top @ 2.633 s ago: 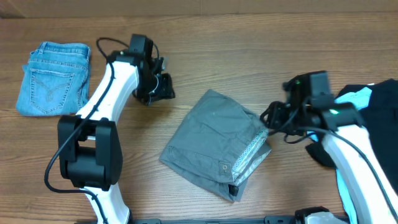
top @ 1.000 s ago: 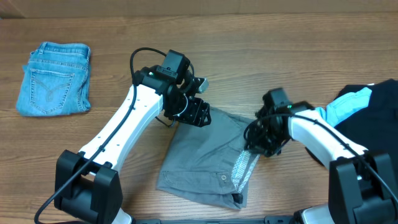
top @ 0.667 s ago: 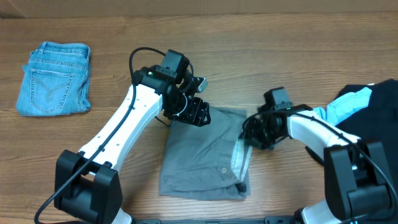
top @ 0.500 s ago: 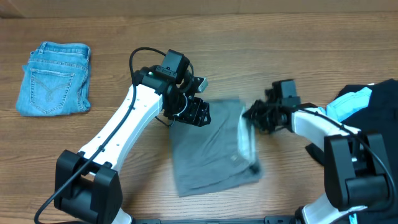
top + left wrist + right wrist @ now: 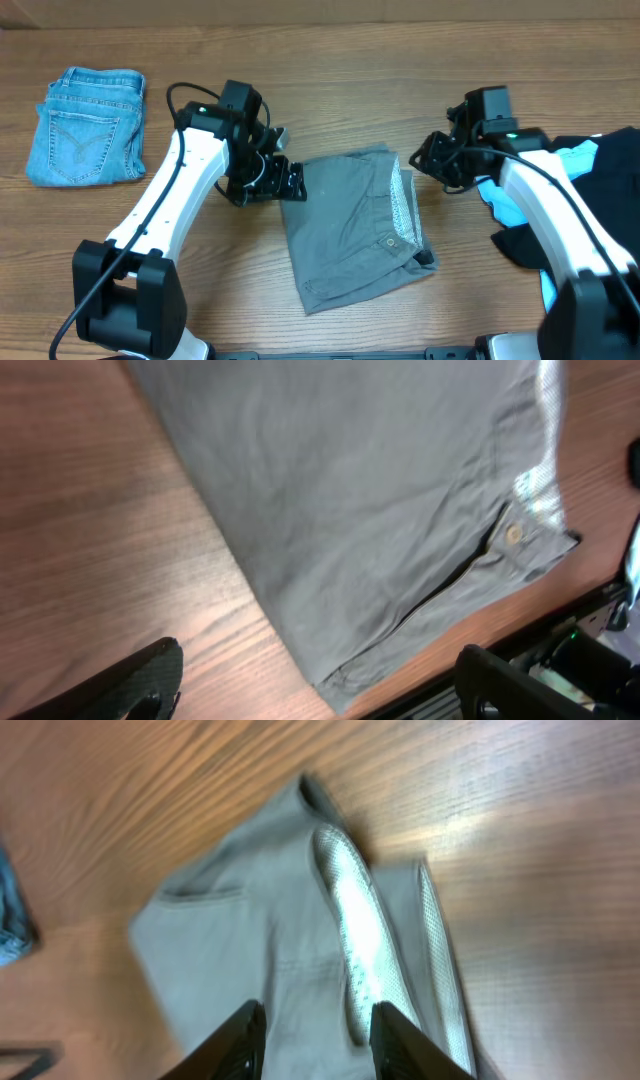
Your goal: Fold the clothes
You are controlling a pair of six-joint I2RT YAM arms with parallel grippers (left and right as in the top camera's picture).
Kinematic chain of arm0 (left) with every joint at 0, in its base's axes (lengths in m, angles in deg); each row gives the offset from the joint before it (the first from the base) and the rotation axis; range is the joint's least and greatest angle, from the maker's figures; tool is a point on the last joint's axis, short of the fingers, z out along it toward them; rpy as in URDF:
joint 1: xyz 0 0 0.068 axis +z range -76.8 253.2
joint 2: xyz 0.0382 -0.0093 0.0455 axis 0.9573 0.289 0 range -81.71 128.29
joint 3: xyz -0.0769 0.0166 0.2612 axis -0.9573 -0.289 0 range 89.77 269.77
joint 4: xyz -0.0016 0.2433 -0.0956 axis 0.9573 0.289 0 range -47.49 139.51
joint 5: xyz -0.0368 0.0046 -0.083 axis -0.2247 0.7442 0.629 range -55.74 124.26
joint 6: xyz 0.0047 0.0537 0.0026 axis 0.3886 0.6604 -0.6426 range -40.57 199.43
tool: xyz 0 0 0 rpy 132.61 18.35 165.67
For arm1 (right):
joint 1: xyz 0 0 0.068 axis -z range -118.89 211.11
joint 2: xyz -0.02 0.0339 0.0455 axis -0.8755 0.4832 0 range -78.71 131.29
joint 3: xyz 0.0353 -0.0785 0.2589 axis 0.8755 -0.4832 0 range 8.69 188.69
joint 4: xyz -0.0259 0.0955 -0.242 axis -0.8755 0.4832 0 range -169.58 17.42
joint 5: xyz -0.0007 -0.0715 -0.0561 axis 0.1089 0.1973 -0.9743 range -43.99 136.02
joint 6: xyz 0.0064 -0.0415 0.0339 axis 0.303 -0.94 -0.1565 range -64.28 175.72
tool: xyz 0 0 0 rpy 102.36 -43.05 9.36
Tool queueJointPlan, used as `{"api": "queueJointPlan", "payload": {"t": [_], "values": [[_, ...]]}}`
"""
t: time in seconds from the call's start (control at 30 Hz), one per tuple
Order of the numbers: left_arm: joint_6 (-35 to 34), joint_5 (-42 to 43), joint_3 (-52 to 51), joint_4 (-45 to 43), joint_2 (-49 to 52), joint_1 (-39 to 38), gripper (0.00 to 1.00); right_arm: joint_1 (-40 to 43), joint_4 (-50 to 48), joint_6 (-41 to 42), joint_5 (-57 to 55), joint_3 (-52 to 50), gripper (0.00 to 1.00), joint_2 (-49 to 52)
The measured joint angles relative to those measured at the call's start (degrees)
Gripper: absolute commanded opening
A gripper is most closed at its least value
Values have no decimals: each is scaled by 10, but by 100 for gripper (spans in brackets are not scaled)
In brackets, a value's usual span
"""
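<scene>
The grey cotton shorts (image 5: 345,225) lie folded on the wooden worktop (image 5: 400,60). Both hands have let go: the left hand (image 5: 282,181) is spread wide, the right hand (image 5: 432,160) partly spread, empty. This fold looks done.

Overhead looks straight down at the table (image 5: 400,60); both wrist views closely share the grey shorts (image 5: 350,225).

Surface (image 5: 400,60): bare wood is found along the far edge and between the folded jeans (image 5: 85,125) and the left arm (image 5: 170,200). The centre is taken by grey shorts (image 5: 355,230), flanked by the left gripper (image 5: 283,182) and right gripper (image 5: 432,160). The right edge is blocked by black and sky-blue garments (image 5: 610,165).
</scene>
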Motion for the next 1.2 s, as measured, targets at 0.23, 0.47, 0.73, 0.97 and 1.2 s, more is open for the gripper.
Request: {"api": "queueJointPlan", "payload": {"t": [0.23, 0.47, 0.73, 0.97, 1.2], "values": [[-62, 36, -136, -120, 0, -2, 95, -50, 78, -41, 1, -10, 30, -20], [-147, 84, -247, -238, 0, -2, 96, -91, -47, -54, -7, -132, 25, 7], [-212, 123, -289, -313, -10, -2, 95, -91, -141, -57, -3, -194, 25, 38], [-259, 140, -317, -387, -19, -39, 89, -91, -144, -57, 0, -194, 25, 40], [-291, 146, -337, -445, -23, -66, 82, -91, -144, -57, 0, -194, 25, 40]]}}
